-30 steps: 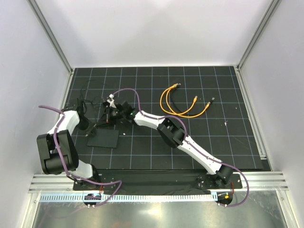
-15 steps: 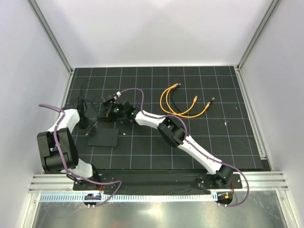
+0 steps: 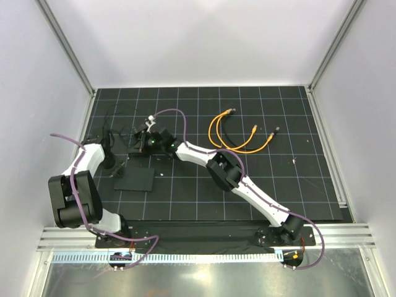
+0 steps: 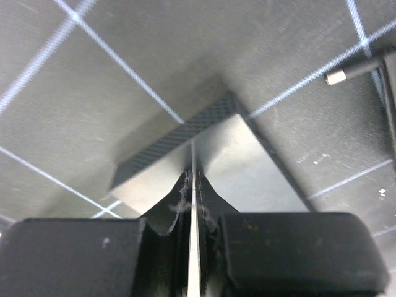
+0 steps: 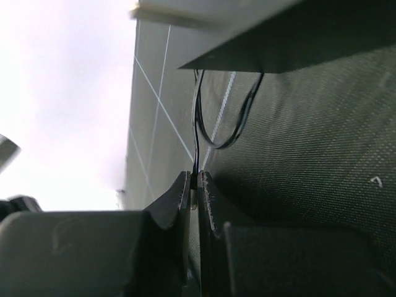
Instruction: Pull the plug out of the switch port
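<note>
Two robot arms over a black table (image 3: pixel 247 192) ruled with a white grid, seen from above. Left pincer (image 3: pixel 117 165) down low at the back left corner of the switch (image 3: pixel 135 180), a flat black box lying in the left half of the table, toward the front.

From the left wrist camera: fingertips (image 4: pixel 181 193) together but for a hairline slit, with nothing between them, poised over the top face of the switch just inside one corner. Impossible to tell whether touching that face or not. Small plug (image 4: pixel 339 75) with a metal tip held in the right pincer's tips beyond that corner, apart from the switch.

Right arm reaching across to the left side, with the right pincer (image 3: pixel 141 146) just behind the switch among loose thin black wire.

From the right wrist camera: pincer clamped tight on a thin black wire (image 5: pixel 197 124), which rises from between the tips and loops away over the table.

Orange cables (image 3: pixel 232 133) curled well off to the right, toward the back of the table.
</note>
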You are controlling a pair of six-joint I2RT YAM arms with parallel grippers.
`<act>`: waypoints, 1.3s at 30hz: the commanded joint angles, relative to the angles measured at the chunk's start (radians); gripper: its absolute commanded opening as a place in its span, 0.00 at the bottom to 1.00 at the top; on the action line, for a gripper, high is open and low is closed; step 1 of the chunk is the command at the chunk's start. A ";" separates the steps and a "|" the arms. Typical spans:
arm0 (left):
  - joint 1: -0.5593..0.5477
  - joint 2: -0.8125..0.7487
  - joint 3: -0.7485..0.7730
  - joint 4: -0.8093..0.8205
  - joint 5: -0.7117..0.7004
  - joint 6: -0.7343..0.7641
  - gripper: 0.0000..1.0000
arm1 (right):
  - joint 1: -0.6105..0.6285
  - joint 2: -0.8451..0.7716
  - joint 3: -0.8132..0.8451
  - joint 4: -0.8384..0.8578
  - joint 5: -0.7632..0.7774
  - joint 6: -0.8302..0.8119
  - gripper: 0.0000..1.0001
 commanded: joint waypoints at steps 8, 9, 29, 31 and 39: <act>0.006 -0.217 0.050 0.011 -0.023 0.099 0.24 | -0.080 -0.091 0.019 -0.062 -0.024 -0.217 0.02; 0.006 -0.218 0.058 0.027 0.021 0.109 0.26 | -0.086 -0.088 0.024 -0.059 -0.027 -0.211 0.02; 0.007 0.232 0.365 0.228 0.245 0.011 0.47 | -0.147 -0.339 -0.285 0.095 -0.241 -0.328 0.58; 0.007 0.272 0.389 0.241 0.253 -0.005 0.48 | -0.164 -0.424 -0.407 0.137 -0.242 -0.361 0.64; 0.006 0.427 0.458 0.307 0.291 -0.083 0.50 | -0.333 -0.533 -0.649 0.327 -0.262 -0.311 0.73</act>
